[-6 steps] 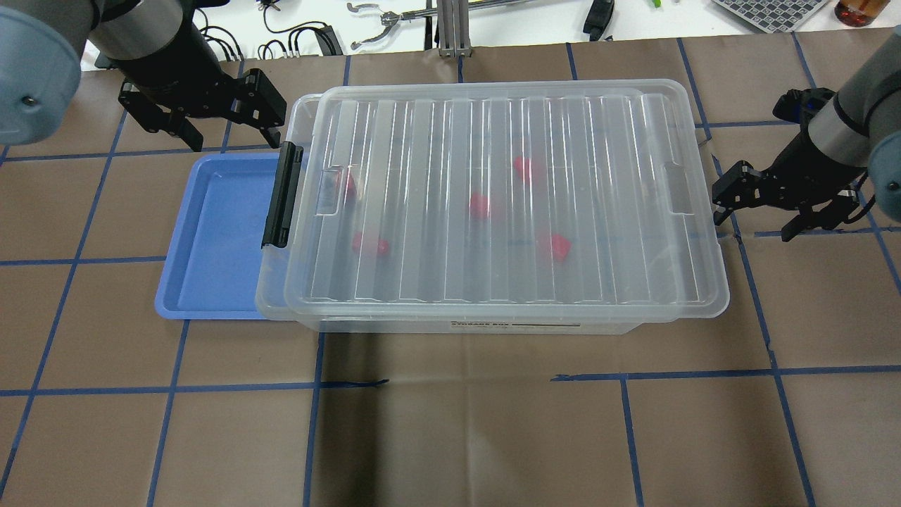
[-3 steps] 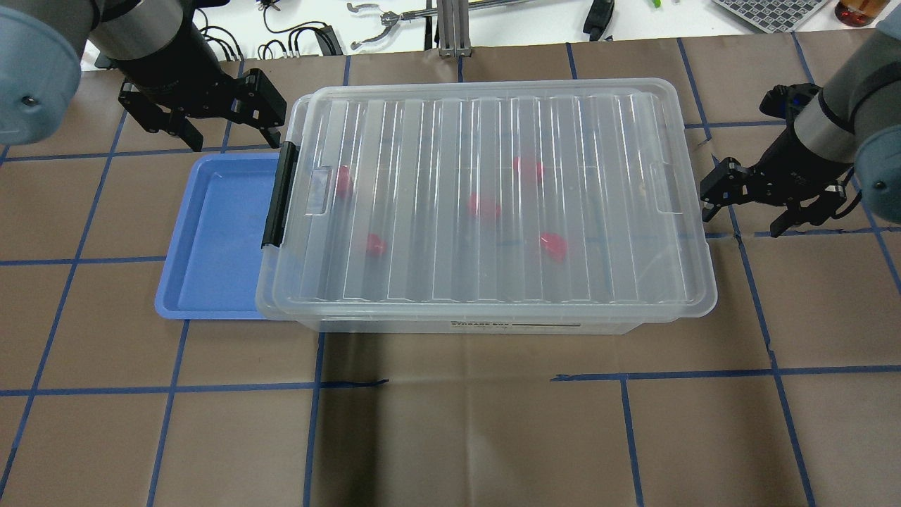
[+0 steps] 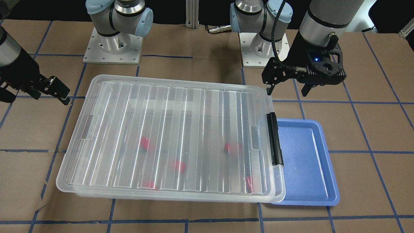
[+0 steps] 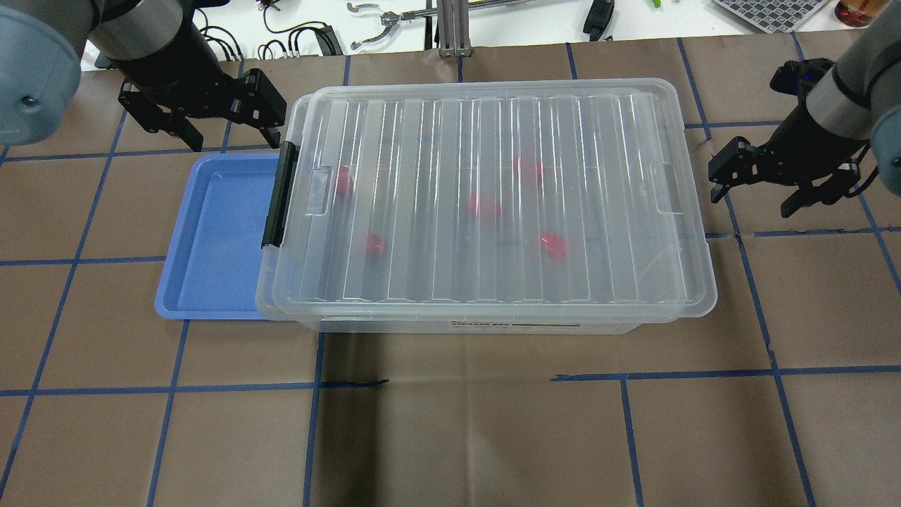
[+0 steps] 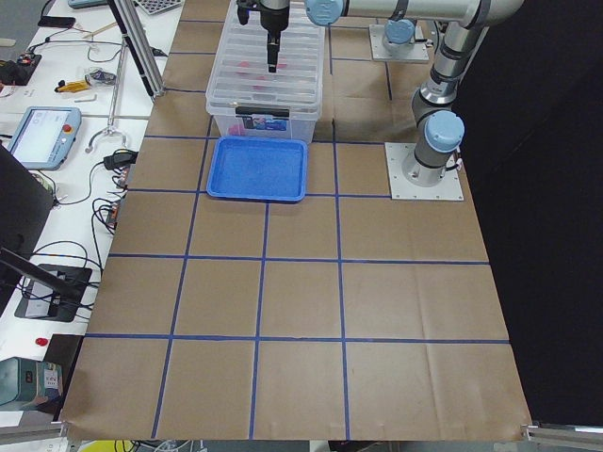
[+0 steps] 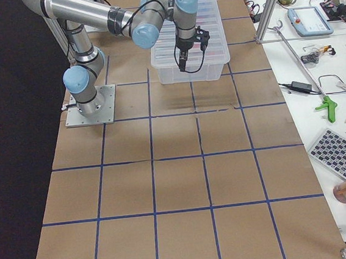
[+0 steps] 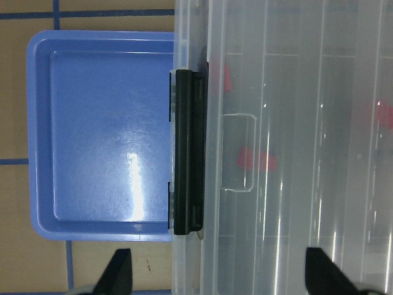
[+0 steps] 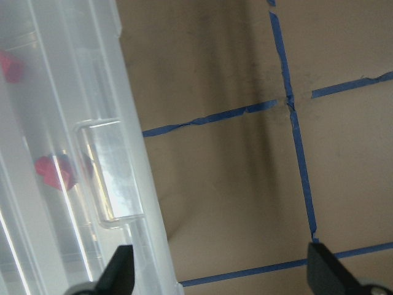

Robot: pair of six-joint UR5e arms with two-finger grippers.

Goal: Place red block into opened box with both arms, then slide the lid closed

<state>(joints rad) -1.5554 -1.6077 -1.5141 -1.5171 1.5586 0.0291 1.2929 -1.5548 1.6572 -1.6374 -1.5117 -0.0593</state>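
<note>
Left tool (image 7: 221, 273) cropped; lid (image 7: 295, 92) blurs red block (image 7: 256, 158).

Taped brown table (image 4: 450, 436), box (image 4: 387, 324), blue tray (image 4: 218, 232) apparently touching

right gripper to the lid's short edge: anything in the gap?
Only bare brown table paper crossed by a blue tape line. The overhead and right wrist views show the open right gripper clear of the lid.

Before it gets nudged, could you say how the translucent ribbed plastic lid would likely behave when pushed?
The translucent ribbed plastic lid probably stays fairly stiff, given its parallel ribs. Thin and glossy on the rim of the clear plastic box, it likely slides easily, and may skew if pushed off-centre.
</note>
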